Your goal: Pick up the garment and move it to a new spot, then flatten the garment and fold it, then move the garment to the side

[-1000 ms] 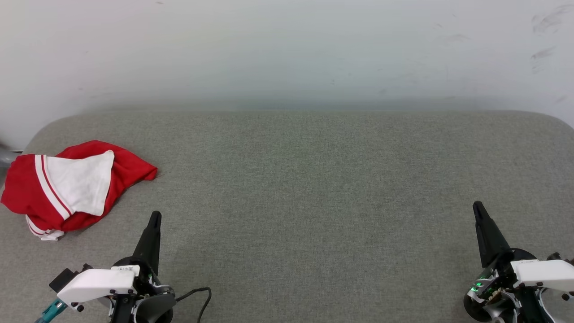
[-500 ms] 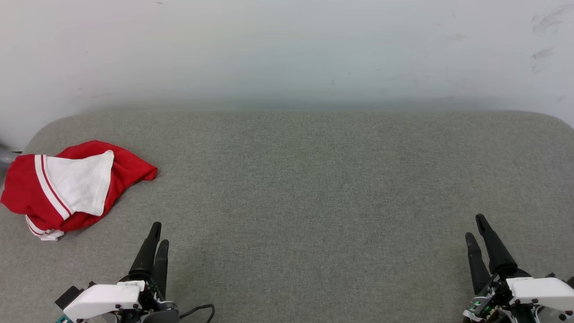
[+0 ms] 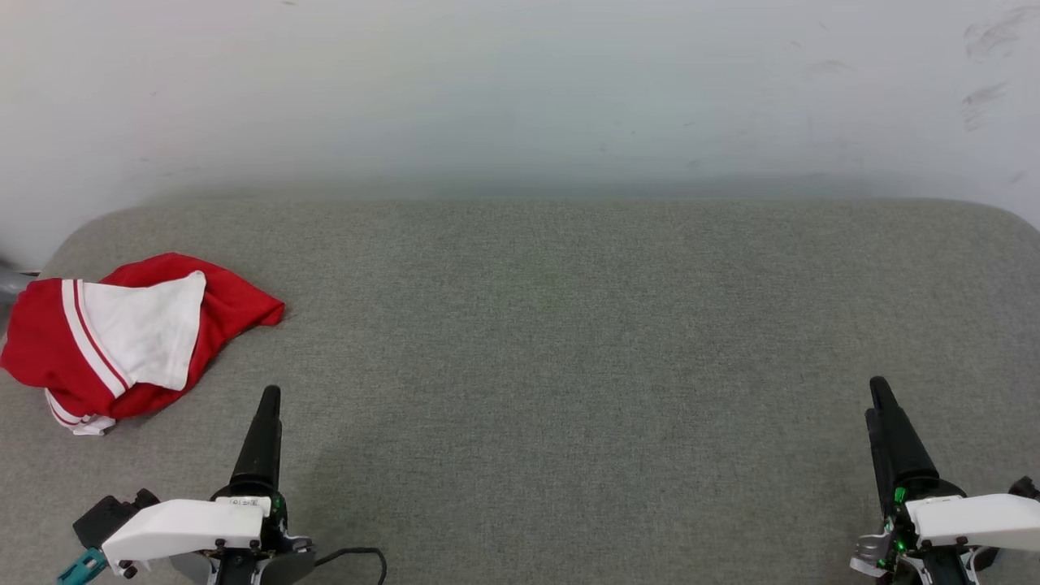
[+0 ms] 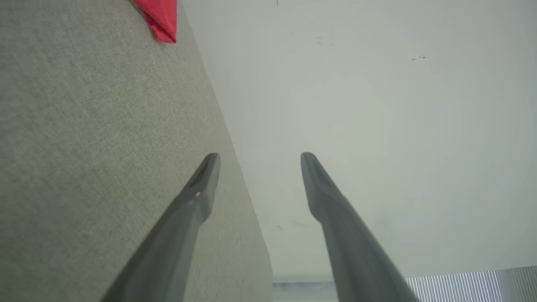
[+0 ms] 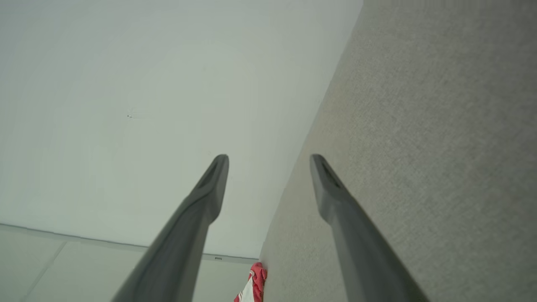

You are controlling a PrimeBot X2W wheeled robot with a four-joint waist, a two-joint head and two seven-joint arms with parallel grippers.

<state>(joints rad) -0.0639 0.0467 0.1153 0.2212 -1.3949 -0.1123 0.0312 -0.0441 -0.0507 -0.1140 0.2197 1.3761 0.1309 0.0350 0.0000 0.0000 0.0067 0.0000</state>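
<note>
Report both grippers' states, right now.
Left gripper: open, holding nothing; the garment lies apart from it.
Right gripper: open, holding nothing.

No legible text, number or brand is found. A small white label (image 3: 244,502) is carried on the white housing of the left gripper (image 3: 270,394), just behind the fingers. Dark characters are printed on it but are too small to be read. A tiny dark marking (image 5: 218,258) on the wall's base strip (image 5: 126,245) is likewise illegible.
</note>
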